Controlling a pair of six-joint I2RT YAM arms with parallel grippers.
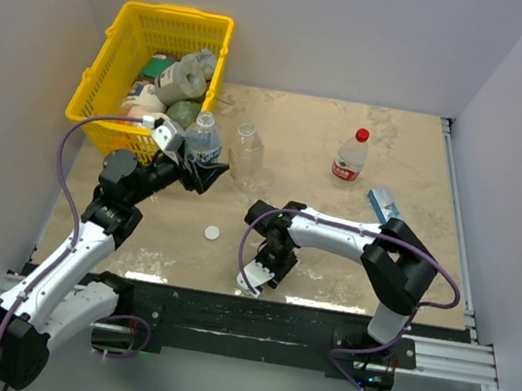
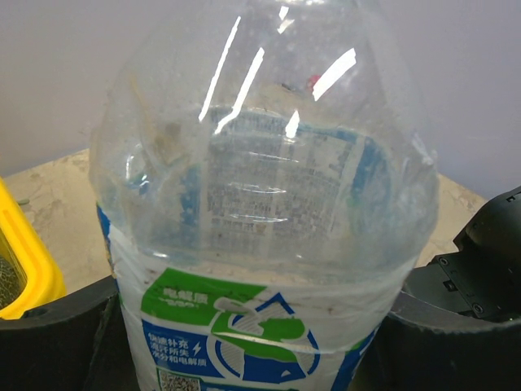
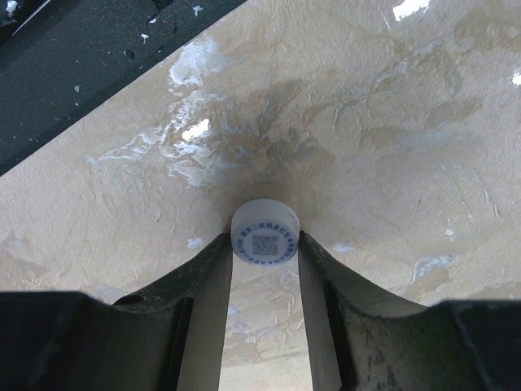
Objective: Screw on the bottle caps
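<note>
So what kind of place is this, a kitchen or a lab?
Probably a robot test bench: a left arm and right arm bolted to a black base, plain white walls boxing in the table, a yellow basket.

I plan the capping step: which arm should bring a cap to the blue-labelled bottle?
Right: the right gripper pinches a white cap on the table; the left gripper holds the bottle.

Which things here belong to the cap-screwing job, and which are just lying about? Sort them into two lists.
Job: blue-labelled bottle, unlabelled bottle, red-labelled bottle wearing its red cap, loose white cap, code-printed cap.
Lying about: yellow basket, blue-and-white box.
</note>
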